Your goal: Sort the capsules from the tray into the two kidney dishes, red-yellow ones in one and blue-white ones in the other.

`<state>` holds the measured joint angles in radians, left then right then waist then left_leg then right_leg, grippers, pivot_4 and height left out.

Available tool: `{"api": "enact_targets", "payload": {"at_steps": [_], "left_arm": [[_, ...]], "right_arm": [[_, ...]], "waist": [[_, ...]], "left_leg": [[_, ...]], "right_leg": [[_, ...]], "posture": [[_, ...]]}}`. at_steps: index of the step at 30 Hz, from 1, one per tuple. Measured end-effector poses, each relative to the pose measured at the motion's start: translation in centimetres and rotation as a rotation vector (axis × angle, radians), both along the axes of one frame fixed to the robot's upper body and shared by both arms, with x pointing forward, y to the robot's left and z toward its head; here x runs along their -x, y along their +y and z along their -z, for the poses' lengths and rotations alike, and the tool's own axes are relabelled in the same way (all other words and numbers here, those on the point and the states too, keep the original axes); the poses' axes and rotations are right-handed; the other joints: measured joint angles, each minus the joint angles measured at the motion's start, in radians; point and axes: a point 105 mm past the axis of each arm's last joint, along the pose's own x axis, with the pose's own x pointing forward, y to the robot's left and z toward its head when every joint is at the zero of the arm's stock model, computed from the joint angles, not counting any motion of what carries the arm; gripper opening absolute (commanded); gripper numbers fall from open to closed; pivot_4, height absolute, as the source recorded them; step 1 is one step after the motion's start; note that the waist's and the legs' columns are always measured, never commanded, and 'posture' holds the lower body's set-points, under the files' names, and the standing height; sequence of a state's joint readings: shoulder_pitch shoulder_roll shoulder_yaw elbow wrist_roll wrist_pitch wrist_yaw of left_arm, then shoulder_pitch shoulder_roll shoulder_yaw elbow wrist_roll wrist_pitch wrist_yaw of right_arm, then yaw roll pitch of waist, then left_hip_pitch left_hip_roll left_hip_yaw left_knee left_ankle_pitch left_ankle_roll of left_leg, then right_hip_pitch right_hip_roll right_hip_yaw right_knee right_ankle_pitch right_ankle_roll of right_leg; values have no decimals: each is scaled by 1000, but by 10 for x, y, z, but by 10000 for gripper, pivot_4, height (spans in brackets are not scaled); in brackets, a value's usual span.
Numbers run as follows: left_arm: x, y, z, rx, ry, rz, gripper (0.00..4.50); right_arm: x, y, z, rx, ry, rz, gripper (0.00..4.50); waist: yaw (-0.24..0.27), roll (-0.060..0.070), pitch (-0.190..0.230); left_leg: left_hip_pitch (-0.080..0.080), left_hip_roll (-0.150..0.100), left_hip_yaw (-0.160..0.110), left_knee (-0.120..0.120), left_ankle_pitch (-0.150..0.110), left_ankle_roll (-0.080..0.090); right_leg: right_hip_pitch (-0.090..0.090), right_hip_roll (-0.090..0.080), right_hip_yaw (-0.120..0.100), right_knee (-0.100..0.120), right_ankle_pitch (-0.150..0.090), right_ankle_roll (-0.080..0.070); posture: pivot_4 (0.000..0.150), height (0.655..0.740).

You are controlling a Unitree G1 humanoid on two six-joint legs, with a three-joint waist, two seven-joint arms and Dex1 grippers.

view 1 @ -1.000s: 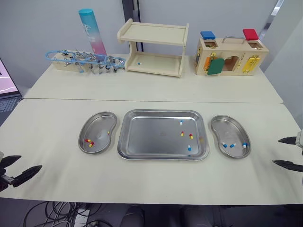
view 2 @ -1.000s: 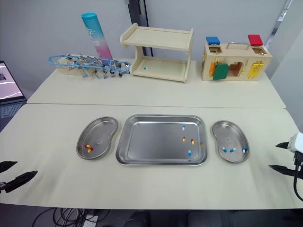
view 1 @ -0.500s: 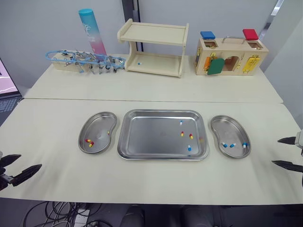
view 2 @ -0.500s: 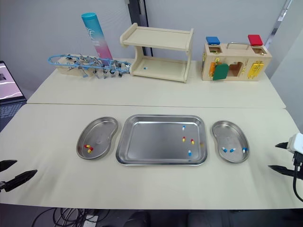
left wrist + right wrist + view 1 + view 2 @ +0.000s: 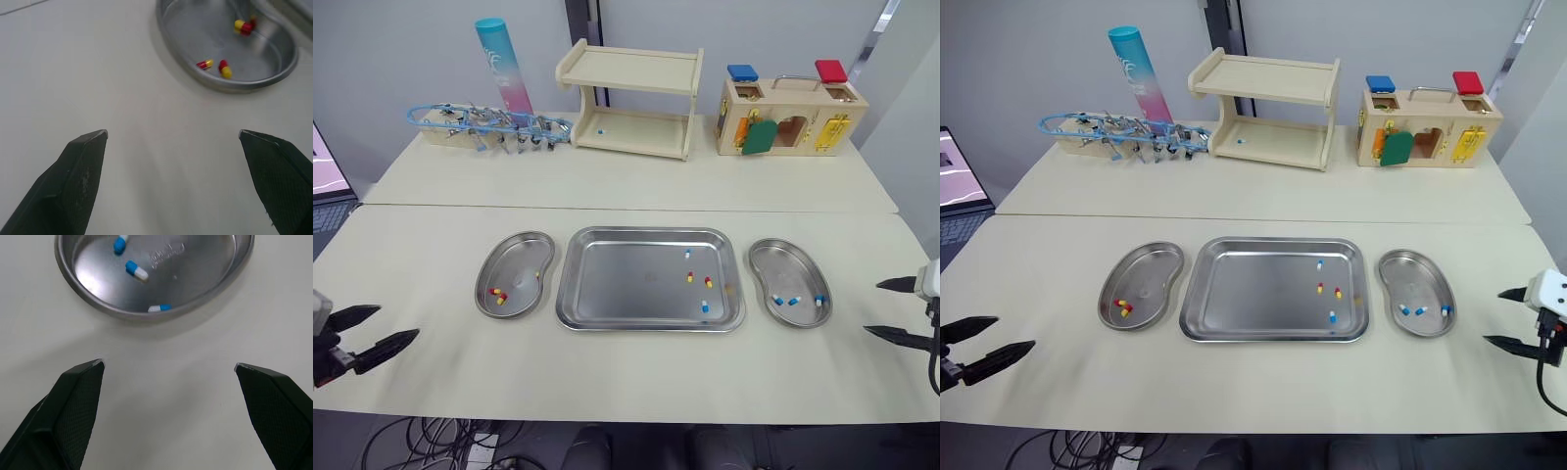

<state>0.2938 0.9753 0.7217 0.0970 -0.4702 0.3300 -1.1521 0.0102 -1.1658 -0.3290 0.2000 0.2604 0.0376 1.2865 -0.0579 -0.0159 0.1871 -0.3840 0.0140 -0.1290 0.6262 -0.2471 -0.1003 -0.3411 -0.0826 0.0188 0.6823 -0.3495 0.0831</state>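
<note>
Both arms have come in from the table's near corners since a second ago. The left gripper [image 5: 398, 322] sits nearer the dishes and the right gripper [image 5: 871, 307] has edged inward too. Each has its two black fingers spread wide and holds nothing. Ahead of the left gripper lies the shiny steel kidney dish on the left [image 5: 521, 262], holding three red-yellow capsules [image 5: 225, 69]. Ahead of the right gripper, the matching steel kidney dish on the right [image 5: 783, 264] holds three blue-white capsules [image 5: 136, 270]. Between the dishes, the rectangular steel tray [image 5: 626, 284] carries four loose capsules [image 5: 705, 306] towards its right side, two of each colour. The sorting looks partway done, with a fresh reach apparently starting. The next move calls for a gripper to clear the tray's rim and pinch one small capsule lying flat on slick metal. A stamped mark [image 5: 166, 252] on the right dish's floor and the lettering on the tall blue-and-pink tube [image 5: 504, 64] at the back are both unreadable.
</note>
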Motion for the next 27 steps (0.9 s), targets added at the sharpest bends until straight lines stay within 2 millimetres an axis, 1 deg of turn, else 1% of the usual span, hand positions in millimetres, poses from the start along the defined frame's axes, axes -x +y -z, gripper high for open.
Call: {"api": "enact_targets", "payload": {"at_steps": [4, 7, 10, 12, 14, 16, 17, 18, 20, 22, 25, 27], "left_arm": [[-6, -38, -4, 17, 18, 153, 44557], [-8, -64, -9, 30, 19, 259, 44557], [-11, -91, -15, 43, -7, 365, 44557], [-10, -108, -16, 44, -11, 436, 44557], [-9, -120, -16, 56, -13, 482, 44557], [-9, -131, -16, 68, -15, 526, 44557], [-9, -140, -16, 74, -23, 561, 44557], [-8, -150, -17, 82, -30, 598, 45000], [-8, -166, -18, 102, -51, 654, 45000], [-9, -180, -21, 114, -71, 701, 45000], [-9, -189, -23, 118, -83, 730, 45000], [-8, -194, -24, 123, -90, 742, 45000]], "right_arm": [[-8, 29, -18, -40, -51, -74, 45000], [-11, 55, -27, -64, -94, -150, 45000], [-8, 92, -28, -120, -88, -239, 45000], [-4, 116, -29, -158, -74, -293, 45000], [-1, 130, -27, -173, -46, -308, 45000], [-4, 141, -24, -190, -38, -299, 45000], [-5, 148, -22, -199, -39, -300, 45000], [-6, 155, -18, -202, -31, -304, 41390], [-8, 165, -8, -191, -13, -294, 36031], [-11, 175, 3, -190, 9, -264, 28244], [-13, 186, 14, -201, 30, -215, 18852], [-15, 193, 17, -208, 39, -178, 18852]], "waist": [[2, 0, 0], [2, 0, 0], [4, 0, 0], [4, 0, 0], [6, 0, 0], [7, 0, 0], [8, 0, 0], [9, 0, 0], [11, 0, 0], [12, 0, 0], [10, 0, 0], [10, 0, 0]], "left_leg": [[0, 0, 0, 0, 0, 0], [0, 0, 0, 0, 0, 0], [-1, 0, -1, 0, 0, 0], [-1, 0, -1, 0, 0, 0], [-1, 0, -1, 0, 0, 0], [-1, 0, -1, 1, 0, 0], [-1, 0, -1, 1, 0, 0], [-1, 0, -1, 1, 0, 0], [-1, 0, -2, 1, 0, 0], [-2, 0, -2, 1, 0, 0], [-2, 0, -2, 1, 0, 0], [-2, 0, -2, 1, 0, 0]], "right_leg": [[0, 0, 0, 0, 0, 0], [0, 0, 0, 0, 0, 0], [0, 0, 0, 0, 0, 0], [0, 0, 0, 0, 0, 0], [0, 0, -1, -1, 0, 0], [0, 0, -1, 0, 0, 0], [0, 0, -1, 0, 0, 0], [0, 0, -1, 0, 0, 0], [0, 0, -1, -1, 0, 0], [0, 0, -2, -1, 0, 0], [-1, 0, -1, -1, 0, 0], [-1, 0, -2, 0, 0, 0]], "posture": [[1500, 7400], [1500, 7400], [1500, 7400], [1500, 7400], [1500, 7400], [1500, 7400], [1500, 7400], [1500, 7400], [1500, 7400], [1500, 7400], [1500, 7400], [1500, 7400]]}}
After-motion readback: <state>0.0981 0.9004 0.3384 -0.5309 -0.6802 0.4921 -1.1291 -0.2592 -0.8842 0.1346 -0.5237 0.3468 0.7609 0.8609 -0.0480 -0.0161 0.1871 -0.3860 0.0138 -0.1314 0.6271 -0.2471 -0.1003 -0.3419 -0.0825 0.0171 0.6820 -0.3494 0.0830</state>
